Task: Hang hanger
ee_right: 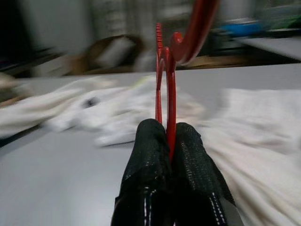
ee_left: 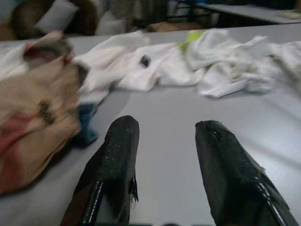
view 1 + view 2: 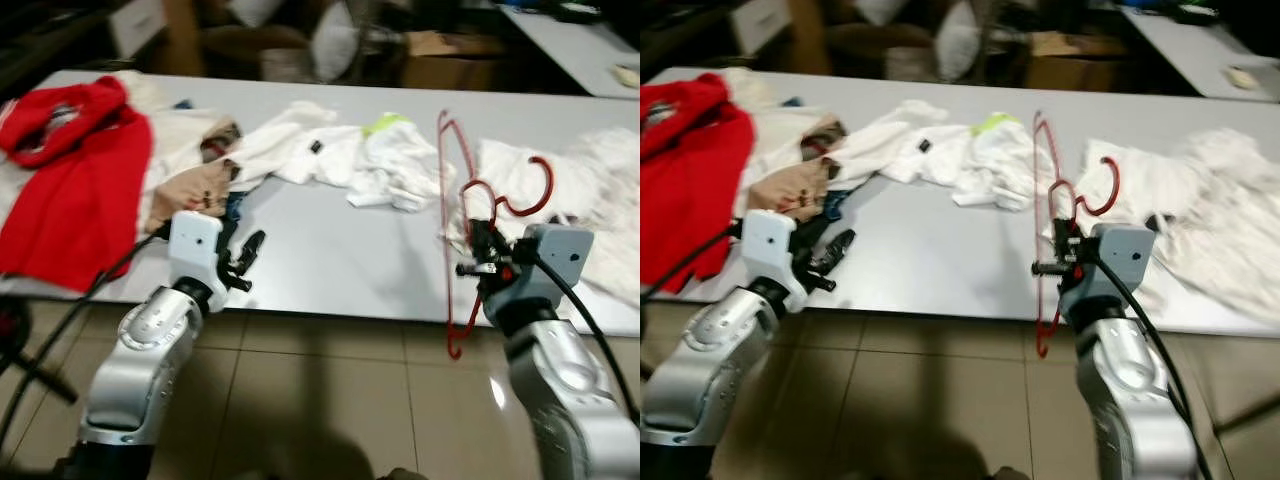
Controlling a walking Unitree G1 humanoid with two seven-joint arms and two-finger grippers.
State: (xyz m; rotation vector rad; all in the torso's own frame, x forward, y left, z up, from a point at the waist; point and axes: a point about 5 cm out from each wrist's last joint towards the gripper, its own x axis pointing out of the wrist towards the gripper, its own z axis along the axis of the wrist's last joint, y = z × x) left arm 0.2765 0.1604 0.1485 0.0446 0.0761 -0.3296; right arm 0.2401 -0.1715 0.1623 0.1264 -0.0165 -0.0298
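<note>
Gripping: right gripper (image 1: 168, 141), fingers clamped on red hanger (image 3: 462, 215) just below its hook.
Hanger position: held on edge at the table's near rim, hook over white clothes, lower end hanging past the edge above the tiled floor (image 3: 330, 400).
Left gripper (image 2: 164, 141): fingers spread apart, holding nothing, low over the grey table (image 3: 330, 250) near its front edge.
Beside left gripper: tan patterned garment (image 3: 195, 190), red garment (image 3: 80, 170) further left.
Table middle and right: crumpled white clothes (image 3: 370, 155).
</note>
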